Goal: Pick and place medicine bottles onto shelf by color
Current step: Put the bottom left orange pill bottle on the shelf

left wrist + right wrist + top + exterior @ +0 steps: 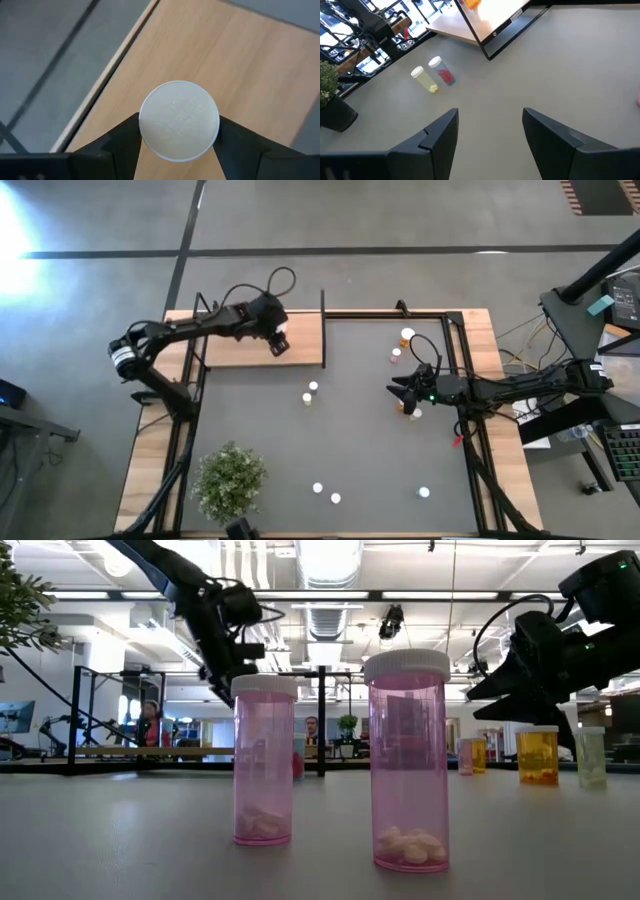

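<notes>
My left gripper (279, 340) hangs over the light-wood shelf (240, 348) at the table's far left, shut on a medicine bottle. Only the bottle's white cap (179, 120) shows; its body is hidden below the cap. My right gripper (399, 390) waits open at the table's right, with nothing between its fingers (490, 130). Other medicine bottles stand upright on the dark tabletop: two at mid-table (310, 393), two at the far right (402, 344), two (414, 413) beside my right gripper, and three near the front edge (335, 498). Two of the front ones are pink (265, 760). My left gripper pinches the bottle between its two fingers, which sit on opposite sides of the bottle right at the cap's rim (141, 125). The fingers slant down from the table's left. The bottle stands upright, cap up, held above the shelf board.
A bushy green plant (230, 480) stands at the near left corner. Thin black rods (322, 310) rise at the shelf's edges. An orange bottle (538, 755) and a pale one (591, 757) stand below my right gripper. People show in the room beyond the table.
</notes>
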{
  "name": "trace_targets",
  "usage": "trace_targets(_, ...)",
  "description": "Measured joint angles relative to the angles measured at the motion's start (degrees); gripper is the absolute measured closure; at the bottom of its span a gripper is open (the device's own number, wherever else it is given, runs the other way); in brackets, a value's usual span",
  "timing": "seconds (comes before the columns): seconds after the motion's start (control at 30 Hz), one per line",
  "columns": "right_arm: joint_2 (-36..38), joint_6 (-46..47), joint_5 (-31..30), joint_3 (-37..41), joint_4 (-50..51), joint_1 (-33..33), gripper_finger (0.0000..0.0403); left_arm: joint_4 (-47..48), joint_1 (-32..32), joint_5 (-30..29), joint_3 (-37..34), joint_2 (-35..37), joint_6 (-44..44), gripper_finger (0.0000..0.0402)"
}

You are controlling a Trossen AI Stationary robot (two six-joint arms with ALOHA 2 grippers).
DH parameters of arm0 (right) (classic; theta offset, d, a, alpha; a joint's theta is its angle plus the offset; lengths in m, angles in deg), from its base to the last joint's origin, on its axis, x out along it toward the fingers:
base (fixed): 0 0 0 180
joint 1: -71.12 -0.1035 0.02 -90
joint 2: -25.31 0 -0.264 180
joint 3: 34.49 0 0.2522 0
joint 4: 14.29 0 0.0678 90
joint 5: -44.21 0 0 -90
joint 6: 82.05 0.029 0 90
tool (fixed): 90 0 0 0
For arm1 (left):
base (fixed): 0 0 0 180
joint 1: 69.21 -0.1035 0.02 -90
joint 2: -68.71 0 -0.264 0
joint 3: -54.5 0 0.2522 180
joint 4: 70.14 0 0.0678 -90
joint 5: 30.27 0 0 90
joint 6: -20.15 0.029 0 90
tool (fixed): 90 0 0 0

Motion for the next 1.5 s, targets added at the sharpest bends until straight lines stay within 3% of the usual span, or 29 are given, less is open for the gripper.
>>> trace_targets(0.43,0.0,0.0,0.0,0.0,0.0,0.0,0.0193,-0.3,-4.5,1.3,3.4,-5.4,-0.3,0.0196)
trace_targets(1.5,0.0,0.0,0.0,0.0,0.0,0.0,0.0193,-0.9,-6.0,-0.8,3.3,-5.8,-1.5,0.0196)
